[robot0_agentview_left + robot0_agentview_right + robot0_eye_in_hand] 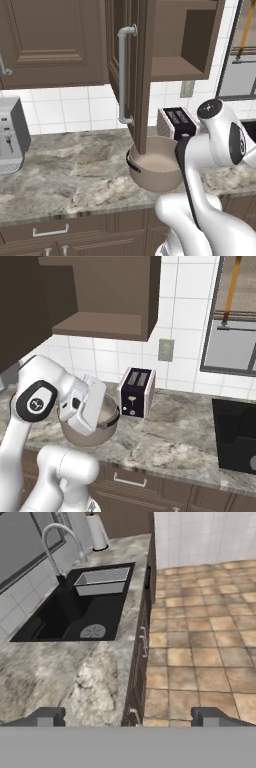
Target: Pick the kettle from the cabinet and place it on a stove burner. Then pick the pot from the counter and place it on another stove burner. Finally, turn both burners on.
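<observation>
The pincer (127, 717) is standing with its tips wide apart and nothing between them, looking along the counter (95, 687) edge. Ahead of it a black sink (75, 607) with a curved tap (57, 542) is sitting in the counter, and tiled floor (205, 637) is lying off to the sink's right.

The pot (156, 170) is resting on the counter behind the pincer, just under the arm's elbow, beside a toaster (136, 392). The cabinet (185, 40) is hanging open above the pot, its shelf showing bare. I cannot tell where the kettle is.
</observation>
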